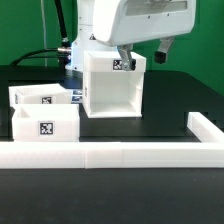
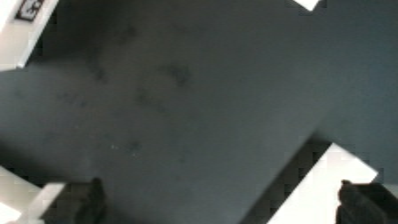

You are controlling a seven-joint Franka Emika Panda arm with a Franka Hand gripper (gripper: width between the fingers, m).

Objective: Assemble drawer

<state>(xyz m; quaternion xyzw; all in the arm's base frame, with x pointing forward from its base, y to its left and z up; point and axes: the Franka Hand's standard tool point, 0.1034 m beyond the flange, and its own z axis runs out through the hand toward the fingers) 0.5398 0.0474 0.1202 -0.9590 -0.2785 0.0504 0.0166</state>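
The drawer's white hollow cube housing (image 1: pixel 110 88) stands on the black table, open side toward the camera, with a tag on its top. Two small white trays with tags sit at the exterior view's left, one behind (image 1: pixel 42 97) and one in front (image 1: pixel 45 125). My gripper (image 1: pixel 145 54) hangs in front of the housing, level with its top edge, on the exterior view's right. In the wrist view the gripper (image 2: pixel 222 205) is open, its dark fingertips (image 2: pixel 80 200) wide apart with only black table between them. A white edge (image 2: pixel 342 168) shows beside one fingertip.
A long low white rail (image 1: pixel 110 153) runs along the front and turns back at the exterior view's right (image 1: pixel 205 126). Black cables lie behind the arm's base (image 1: pixel 60 52). A tagged white piece (image 2: pixel 18 22) shows at a corner of the wrist view.
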